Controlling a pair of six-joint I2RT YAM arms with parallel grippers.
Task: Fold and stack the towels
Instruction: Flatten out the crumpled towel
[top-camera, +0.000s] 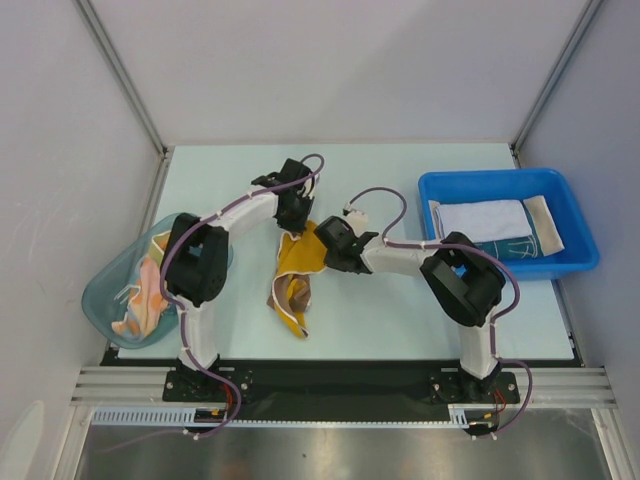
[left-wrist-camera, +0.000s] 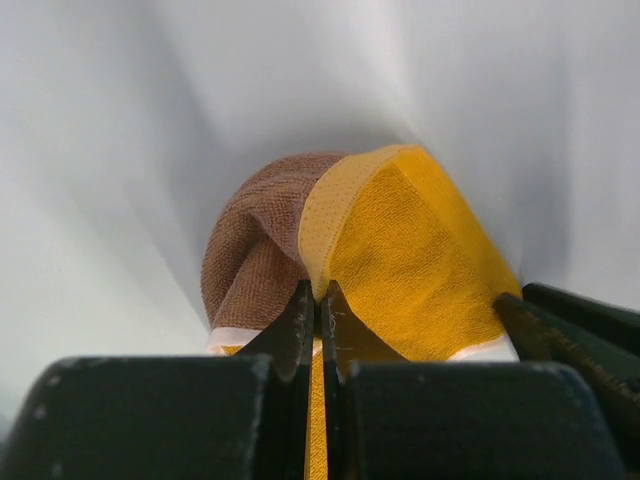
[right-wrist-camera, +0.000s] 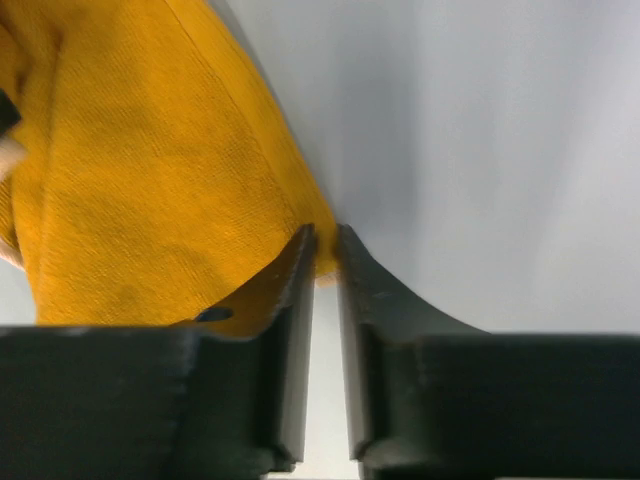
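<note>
A towel (top-camera: 290, 265), yellow on one side and brown on the other, hangs crumpled at the table's middle. My left gripper (top-camera: 293, 222) is shut on its top edge; the left wrist view has the jaws (left-wrist-camera: 320, 295) pinching the yellow hem, with the brown side (left-wrist-camera: 250, 260) curling off to the left. From the right, my right gripper (top-camera: 325, 250) meets the towel's side edge. In its wrist view the fingertips (right-wrist-camera: 326, 245) nip the rim of the yellow cloth (right-wrist-camera: 150, 200).
At the right stands a blue bin (top-camera: 500, 180) holding a folded white towel (top-camera: 482, 218), a teal one (top-camera: 515, 248) and a beige one (top-camera: 545, 222). A translucent teal tub (top-camera: 100, 290) at the left holds an orange towel (top-camera: 145, 295).
</note>
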